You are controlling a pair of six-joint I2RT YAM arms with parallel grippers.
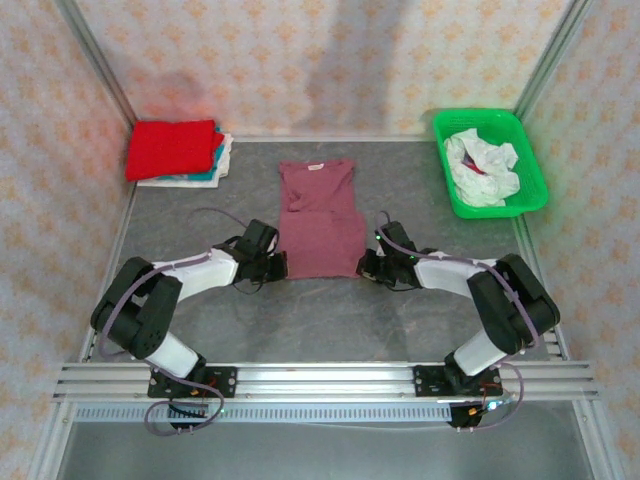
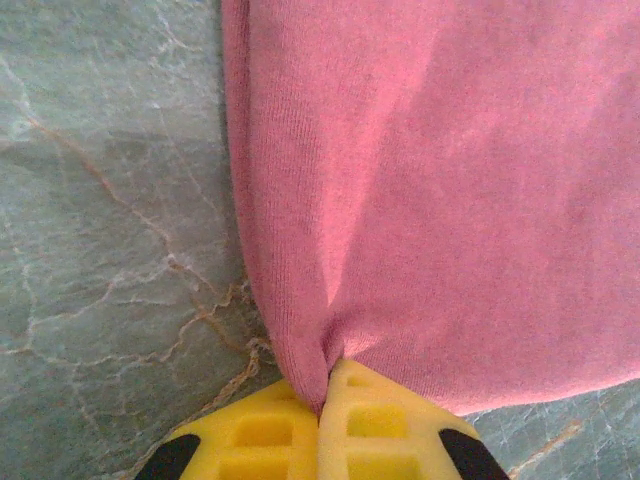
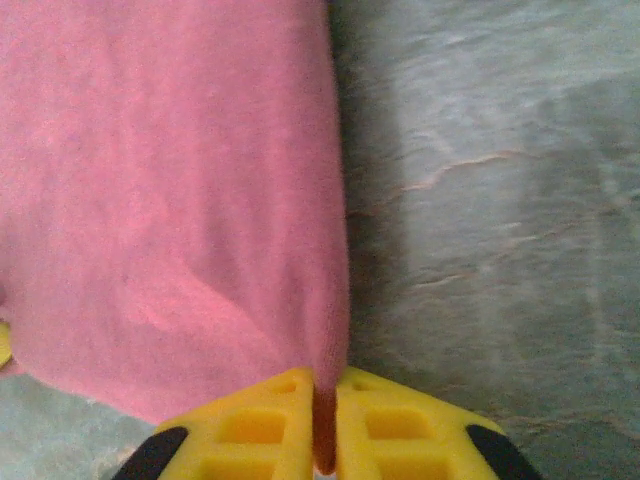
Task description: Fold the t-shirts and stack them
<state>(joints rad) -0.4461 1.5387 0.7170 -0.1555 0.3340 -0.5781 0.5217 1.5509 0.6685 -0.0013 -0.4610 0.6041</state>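
**Workpiece position.** The maroon soft-cloth t-shirt [image 1: 320, 220] is lying flat at the centre of the grey marbled table [image 1: 330, 320], with its collar pointing toward the far edge. Both sleeves are sitting folded inward, so the garment is forming a narrow rectangle.

**Gripper state.**
- The left gripper [image 1: 272, 265] is pinching the near left corner of the folded shirt. In the left wrist view its yellow jaws are meeting on a tuck of maroon cloth.
- The right gripper [image 1: 368, 266] is pinching the near right corner of the folded shirt in the same way, with its jaws closed on the fabric edge.

**Task status.**
- A folded stack of t-shirts [image 1: 175, 150] is sitting at the far left corner of the table, bright red on top, with teal and white edges showing beneath. These are judged complete.
- The maroon t-shirt is judged to be midway. The lengthwise folds are in place, as is a first crosswise fold, while further folding and the transfer to the stack are not yet done.
- At the far right corner, the green plastic basket [image 1: 480, 113] is holding a crumpled white garment [image 1: 482, 168], which appears to be awaiting folding.
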